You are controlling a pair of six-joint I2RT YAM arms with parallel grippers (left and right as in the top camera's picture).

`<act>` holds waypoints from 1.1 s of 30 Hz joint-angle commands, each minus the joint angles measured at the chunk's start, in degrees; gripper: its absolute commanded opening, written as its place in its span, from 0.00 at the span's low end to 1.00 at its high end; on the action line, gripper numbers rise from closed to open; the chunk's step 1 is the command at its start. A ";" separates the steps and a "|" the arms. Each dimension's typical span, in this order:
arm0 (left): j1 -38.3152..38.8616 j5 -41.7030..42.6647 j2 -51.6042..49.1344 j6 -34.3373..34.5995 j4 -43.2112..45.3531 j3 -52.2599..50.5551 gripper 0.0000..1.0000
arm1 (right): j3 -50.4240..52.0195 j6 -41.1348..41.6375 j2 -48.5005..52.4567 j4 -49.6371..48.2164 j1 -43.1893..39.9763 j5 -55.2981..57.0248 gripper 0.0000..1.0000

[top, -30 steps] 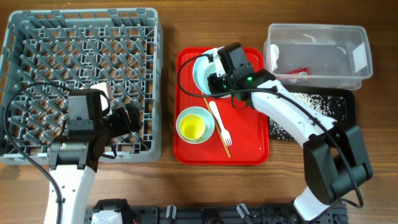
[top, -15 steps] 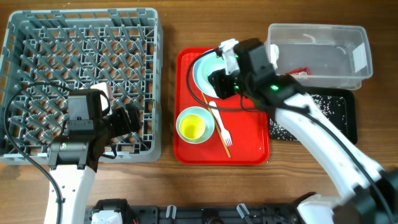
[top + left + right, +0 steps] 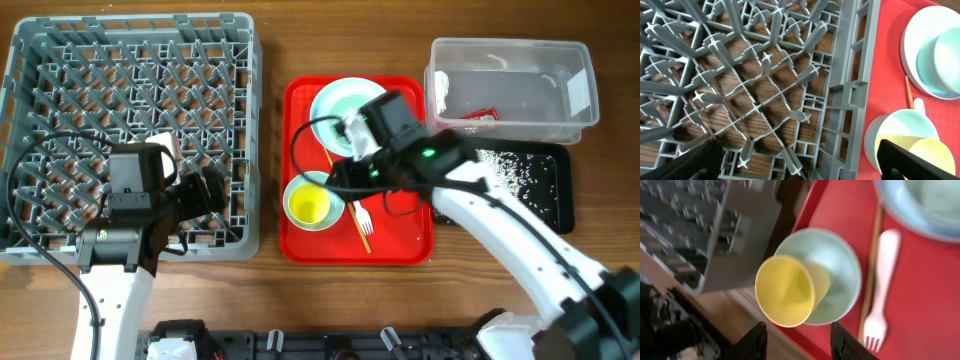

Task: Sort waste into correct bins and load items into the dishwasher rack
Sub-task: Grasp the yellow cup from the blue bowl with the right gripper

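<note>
"Where is the yellow cup (image 3: 787, 290)?"

"It sits inside a bowl (image 3: 842, 272) on the red tray (image 3: 400, 240). The white fork (image 3: 881, 277) lies right beside it."

"Is the right gripper (image 3: 799, 327) holding it?"

"No. Its fingers are spread apart near the cup, with nothing in them."

"And the left gripper (image 3: 797, 150)?"

"Spread apart too, and empty. It hangs over the rack (image 3: 130, 100), at the side by the tray."

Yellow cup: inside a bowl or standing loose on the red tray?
Inside: the yellow cup sits mouth-up in the bowl, whose rim rings it.
</note>
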State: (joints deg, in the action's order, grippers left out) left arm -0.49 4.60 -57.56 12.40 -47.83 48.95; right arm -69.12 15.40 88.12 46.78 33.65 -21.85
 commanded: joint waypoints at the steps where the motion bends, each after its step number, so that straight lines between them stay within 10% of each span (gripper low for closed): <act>1: -0.26 0.90 -0.26 0.26 -0.02 0.98 1.00 | 1.22 3.43 3.39 0.28 2.60 1.20 0.41; 9: -0.26 0.90 -0.26 0.26 -0.02 0.98 1.00 | 1.22 7.32 10.73 -0.11 3.85 2.75 0.34; 13: -0.26 0.90 -0.26 0.26 -0.02 0.98 1.00 | 1.22 7.34 13.62 -1.29 3.85 2.56 0.05; 33: -0.26 11.87 -0.44 0.26 3.72 0.98 1.00 | -8.57 7.13 -2.34 3.67 -9.16 4.55 0.04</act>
State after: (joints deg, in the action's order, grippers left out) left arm -0.49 7.99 -57.56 12.56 -46.65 48.95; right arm -76.84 22.31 87.92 50.17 26.83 -16.47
